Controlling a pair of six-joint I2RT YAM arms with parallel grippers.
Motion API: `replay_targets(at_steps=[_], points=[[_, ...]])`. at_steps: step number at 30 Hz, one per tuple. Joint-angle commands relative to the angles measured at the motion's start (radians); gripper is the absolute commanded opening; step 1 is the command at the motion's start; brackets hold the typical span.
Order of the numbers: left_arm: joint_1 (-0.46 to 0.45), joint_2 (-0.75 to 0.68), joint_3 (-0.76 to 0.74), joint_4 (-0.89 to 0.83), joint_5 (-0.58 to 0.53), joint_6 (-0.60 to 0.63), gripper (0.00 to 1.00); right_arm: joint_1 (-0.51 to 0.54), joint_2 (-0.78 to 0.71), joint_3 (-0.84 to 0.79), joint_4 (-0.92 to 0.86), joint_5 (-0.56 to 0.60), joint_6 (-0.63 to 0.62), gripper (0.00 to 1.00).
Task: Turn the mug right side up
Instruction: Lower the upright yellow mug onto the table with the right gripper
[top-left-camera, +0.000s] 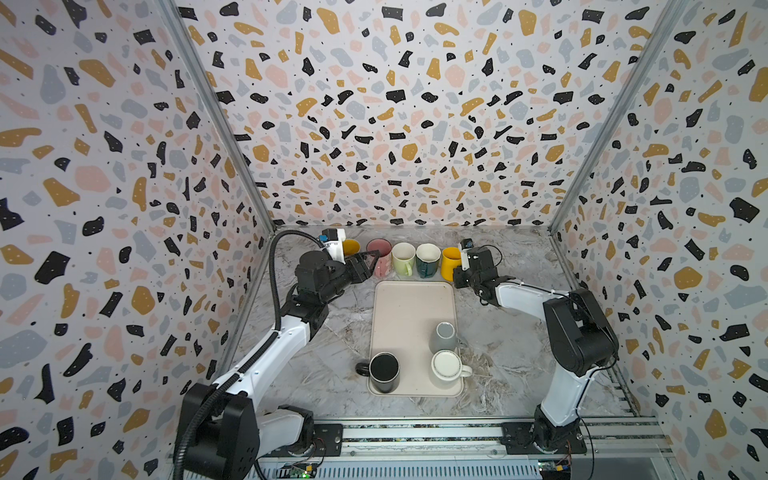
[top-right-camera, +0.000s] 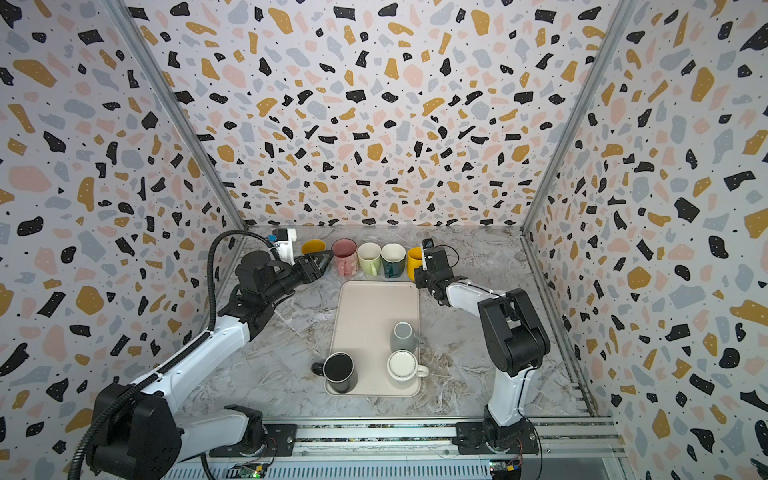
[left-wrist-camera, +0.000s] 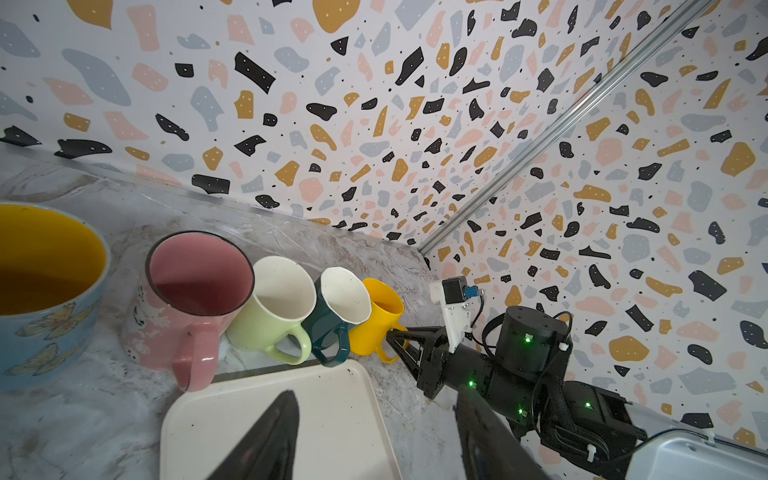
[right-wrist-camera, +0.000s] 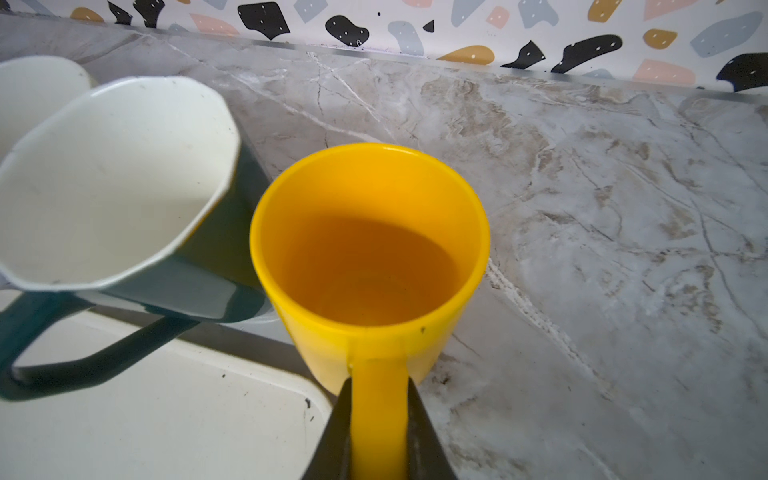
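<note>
A yellow mug (top-left-camera: 449, 261) (top-right-camera: 413, 261) (right-wrist-camera: 370, 249) stands mouth up at the right end of the row of mugs along the back wall, just past the tray's far right corner. My right gripper (right-wrist-camera: 379, 384) (top-left-camera: 459, 275) is shut on its handle, one finger on each side. The left wrist view shows the same grip on the yellow mug (left-wrist-camera: 380, 316). My left gripper (left-wrist-camera: 376, 401) (top-left-camera: 368, 262) is open and holds nothing. It hovers over the tray's far left corner, in front of the pink mug (top-left-camera: 380, 254).
The back row also holds a blue mug with a yellow inside (top-left-camera: 351, 246), a light green mug (top-left-camera: 403, 257) and a dark green mug (top-left-camera: 428, 259), all mouth up. The cream tray (top-left-camera: 409, 303) carries a grey mug (top-left-camera: 444, 336), a white mug (top-left-camera: 449, 365) and a black mug (top-left-camera: 384, 372).
</note>
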Motion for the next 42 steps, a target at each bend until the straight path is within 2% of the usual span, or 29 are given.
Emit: replay_targets(at_steps=[1,13,18,33,36,42], points=[[0.007,-0.023,-0.01,0.047,0.004,-0.004,0.61,0.003,-0.005,0.009,0.075,0.021,-0.008,0.0],[0.007,-0.014,-0.011,0.047,0.001,-0.005,0.61,0.005,0.002,-0.026,0.082,0.031,-0.001,0.0],[0.008,-0.012,-0.011,0.048,0.002,-0.005,0.61,0.01,-0.008,-0.046,0.085,0.045,0.0,0.09],[0.008,-0.009,-0.017,0.051,-0.008,-0.005,0.62,0.017,-0.008,-0.07,0.069,0.045,0.006,0.16],[0.008,-0.01,-0.019,0.051,-0.005,-0.006,0.61,0.017,-0.011,-0.076,0.064,0.047,0.005,0.2],[0.008,-0.016,-0.028,0.05,-0.012,-0.001,0.62,0.017,-0.01,-0.08,0.055,0.051,0.006,0.23]])
